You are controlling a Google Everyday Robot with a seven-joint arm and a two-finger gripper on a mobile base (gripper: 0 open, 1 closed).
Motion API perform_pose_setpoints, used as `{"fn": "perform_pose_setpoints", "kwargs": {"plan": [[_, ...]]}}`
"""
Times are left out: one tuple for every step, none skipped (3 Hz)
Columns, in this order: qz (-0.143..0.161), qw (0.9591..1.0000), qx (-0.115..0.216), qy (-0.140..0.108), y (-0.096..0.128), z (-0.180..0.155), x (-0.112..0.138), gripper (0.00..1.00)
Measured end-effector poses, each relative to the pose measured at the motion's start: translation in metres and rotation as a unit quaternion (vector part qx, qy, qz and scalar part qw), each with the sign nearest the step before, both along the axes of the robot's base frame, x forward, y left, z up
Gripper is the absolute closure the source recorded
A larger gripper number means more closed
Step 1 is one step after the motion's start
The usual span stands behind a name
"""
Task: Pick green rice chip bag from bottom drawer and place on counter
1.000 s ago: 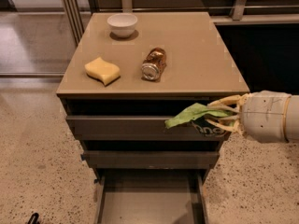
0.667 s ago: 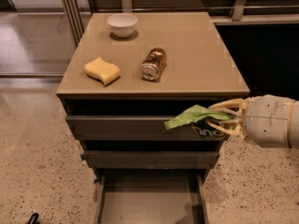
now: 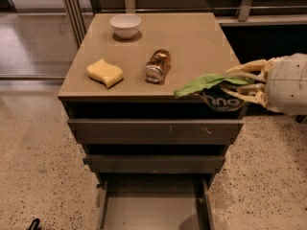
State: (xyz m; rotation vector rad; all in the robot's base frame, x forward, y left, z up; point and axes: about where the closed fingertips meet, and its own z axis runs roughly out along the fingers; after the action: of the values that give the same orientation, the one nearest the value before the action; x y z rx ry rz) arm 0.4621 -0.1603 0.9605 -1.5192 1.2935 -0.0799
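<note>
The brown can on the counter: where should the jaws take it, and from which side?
Likely take the can across its middle, from above: it lies on its side, end toward the front, so the jaws close over its curved wall. The gripper, at the counter's front right edge, holds the green rice chip bag.

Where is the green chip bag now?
The green rice chip bag is in the hand, on the right, by the counter's front right corner.

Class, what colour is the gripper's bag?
Bag: bright green, dark panel; camera view. Gripper by counter's front-right corner.
</note>
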Motion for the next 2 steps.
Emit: {"fn": "perform_pose_setpoints", "kwargs": {"plan": [[-0.003,0.9996,-0.006,-0.027,-0.004,0.028,0.011,1.00],[-0.006,0.9994,-0.001,-0.035,-0.001,0.040,0.036,1.00]]}}
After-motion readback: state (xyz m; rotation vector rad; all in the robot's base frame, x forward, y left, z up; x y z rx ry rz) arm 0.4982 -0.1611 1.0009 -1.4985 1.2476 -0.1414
